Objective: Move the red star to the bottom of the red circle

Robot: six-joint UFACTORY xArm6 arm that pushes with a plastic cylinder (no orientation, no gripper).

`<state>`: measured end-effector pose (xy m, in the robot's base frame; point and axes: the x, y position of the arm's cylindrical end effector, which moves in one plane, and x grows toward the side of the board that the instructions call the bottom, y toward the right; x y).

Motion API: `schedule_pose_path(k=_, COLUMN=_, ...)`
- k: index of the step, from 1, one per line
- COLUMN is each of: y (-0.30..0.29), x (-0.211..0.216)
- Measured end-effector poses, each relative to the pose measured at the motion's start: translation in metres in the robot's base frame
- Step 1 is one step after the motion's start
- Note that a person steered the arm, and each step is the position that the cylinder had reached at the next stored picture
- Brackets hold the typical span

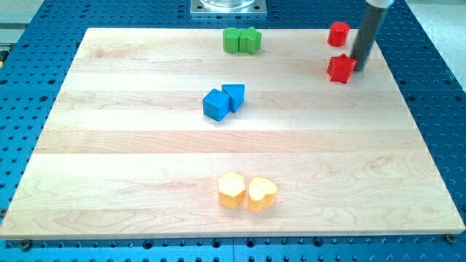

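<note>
Contact looks made: my tip, a bare rod with no pincer to open or close, sits against the right side of the red star, which lies just near of the red circle. I'd nudge gently leftward, only to centre it.

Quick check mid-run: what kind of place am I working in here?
Probably a robotics lab bench: a wooden board lies on a blue perforated table, with small coloured blocks in pairs. My tip sits just right of the red star, below the red circle.
</note>
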<state>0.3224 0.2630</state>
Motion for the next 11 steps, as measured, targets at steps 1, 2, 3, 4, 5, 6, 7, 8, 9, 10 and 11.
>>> schedule_pose_path(k=1, y=0.023, x=0.050)
schedule_pose_path(k=2, y=-0.093, x=0.078)
schedule_pose_path(k=3, y=-0.091, x=0.067)
schedule_pose_path(k=4, y=-0.077, x=0.047)
schedule_pose_path(k=5, y=-0.057, x=0.034)
schedule_pose_path(k=6, y=-0.098, x=0.034)
schedule_pose_path(k=7, y=-0.134, x=0.031)
schedule_pose_path(k=8, y=-0.064, x=0.029)
schedule_pose_path(k=9, y=-0.039, x=0.018)
schedule_pose_path(k=10, y=-0.048, x=0.013)
schedule_pose_path(k=11, y=-0.101, x=0.058)
